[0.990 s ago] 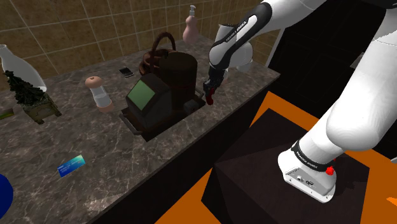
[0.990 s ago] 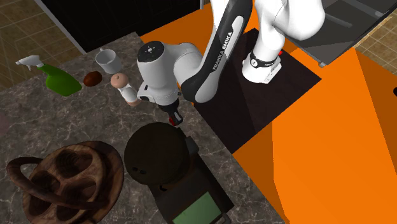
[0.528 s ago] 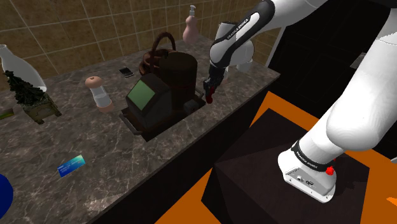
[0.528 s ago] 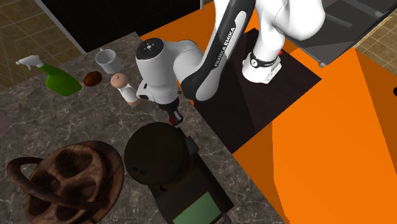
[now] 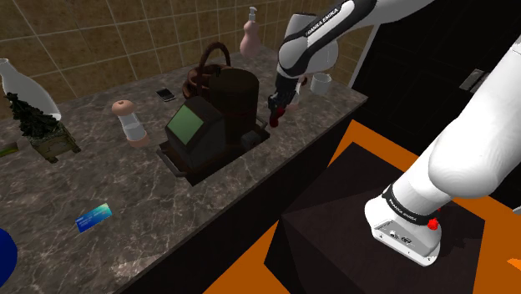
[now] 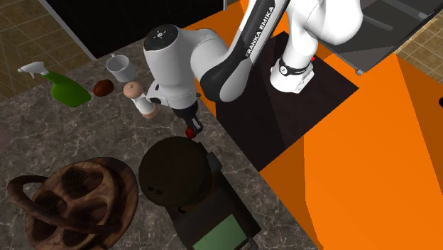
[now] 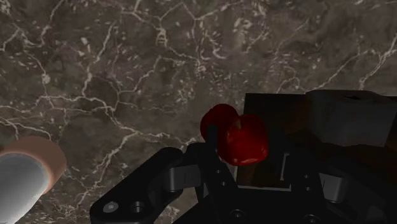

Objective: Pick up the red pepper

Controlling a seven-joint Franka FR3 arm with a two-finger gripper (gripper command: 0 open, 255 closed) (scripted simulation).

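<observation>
The black hand (image 5: 276,117) pinches the red pepper (image 7: 240,137) between its two fingers. In the wrist view the glossy red lump sits clasped at the fingertips, with the dark veined marble of the tabletop (image 5: 150,230) behind it. The pepper looks raised off the marble rather than resting on it. It hangs near the tabletop's edge that faces the stand (image 5: 359,196), just beside the nearest corner of the dark coffee machine (image 5: 204,125). In the second exterior view the hand points down over the strip of marble between the machine's round top and that edge, with a speck of red at its tip.

Behind the machine, toward the back edge, stands a brown ringed basket (image 5: 206,67). A pink soap dispenser (image 5: 249,33) stands by the tiled wall. A white mug (image 6: 122,67) sits near the tabletop's corner past the arm. A shaker (image 6: 140,99) with a pinkish cap stands between the mug and the hand, touching neither. A green spray bottle (image 6: 60,87) stands farther along.

On the machine's other side stands a second shaker (image 5: 129,121). Beyond it is a potted plant (image 5: 37,125), and a blue card (image 5: 93,216) lies flat near the front edge.
</observation>
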